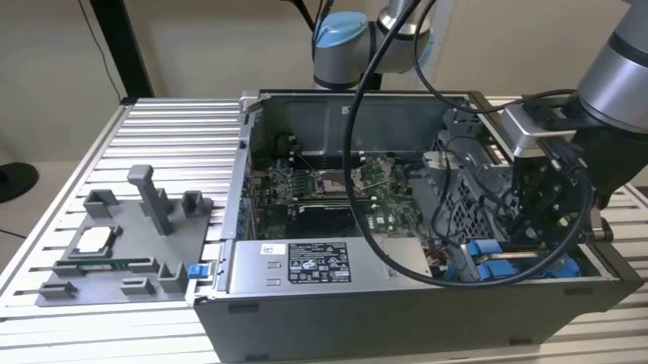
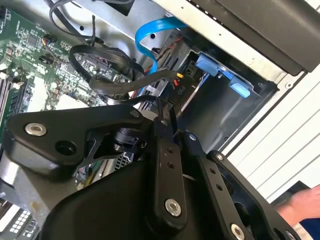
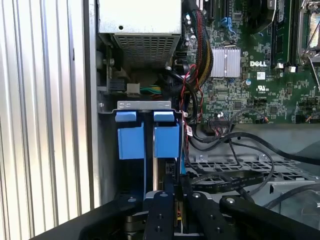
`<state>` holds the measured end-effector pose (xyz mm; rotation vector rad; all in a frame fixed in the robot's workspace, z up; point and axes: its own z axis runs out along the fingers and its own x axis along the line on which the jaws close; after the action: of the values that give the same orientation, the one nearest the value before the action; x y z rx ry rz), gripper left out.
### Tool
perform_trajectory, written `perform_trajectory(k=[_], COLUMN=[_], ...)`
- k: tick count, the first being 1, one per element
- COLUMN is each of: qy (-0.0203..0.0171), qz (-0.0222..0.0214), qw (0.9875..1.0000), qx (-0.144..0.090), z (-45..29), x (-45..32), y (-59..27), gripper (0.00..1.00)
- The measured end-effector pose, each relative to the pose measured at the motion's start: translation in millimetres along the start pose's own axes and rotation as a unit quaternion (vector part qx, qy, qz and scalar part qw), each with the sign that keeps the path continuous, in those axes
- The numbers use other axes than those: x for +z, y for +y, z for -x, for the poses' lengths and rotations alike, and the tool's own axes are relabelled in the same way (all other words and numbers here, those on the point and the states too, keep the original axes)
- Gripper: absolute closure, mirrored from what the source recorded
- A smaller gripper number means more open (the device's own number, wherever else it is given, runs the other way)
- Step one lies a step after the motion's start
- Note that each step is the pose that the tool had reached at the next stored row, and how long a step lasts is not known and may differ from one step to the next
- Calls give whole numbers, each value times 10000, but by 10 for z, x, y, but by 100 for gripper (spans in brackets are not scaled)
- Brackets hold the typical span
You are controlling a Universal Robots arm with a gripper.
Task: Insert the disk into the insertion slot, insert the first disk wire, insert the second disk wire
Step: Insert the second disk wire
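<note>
The disk (image 3: pixel 166 141) sits seated in the insertion slot (image 3: pixel 145 105) of the computer case (image 1: pixel 405 303). The tool (image 3: pixel 172 200) is clenched on a thin, flexible disk wire (image 2: pixel 150 80) at its rigid connector; grip there, since the contacts look fragile.

We see drive bay corner crowded: black cables (image 3: pixel 240 145) loop just beside blue caddy tabs (image 3: pixel 150 135), case wall (image 3: pixel 92 125) hems other side. Motherboard area (image 1: pixel 335 189) lies open above; worktop (image 1: pixel 162 129) beside case mostly bare.
</note>
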<state>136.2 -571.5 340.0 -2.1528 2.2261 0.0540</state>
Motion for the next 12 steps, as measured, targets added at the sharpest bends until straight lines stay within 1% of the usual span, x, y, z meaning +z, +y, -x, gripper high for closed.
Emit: perform_trajectory(k=[7,12], qy=[8,-2], qz=[-1,-1], qw=[10000,10000], qx=[21,23], z=[-3,-3], x=[55,68], y=[0,0], gripper=[100,100])
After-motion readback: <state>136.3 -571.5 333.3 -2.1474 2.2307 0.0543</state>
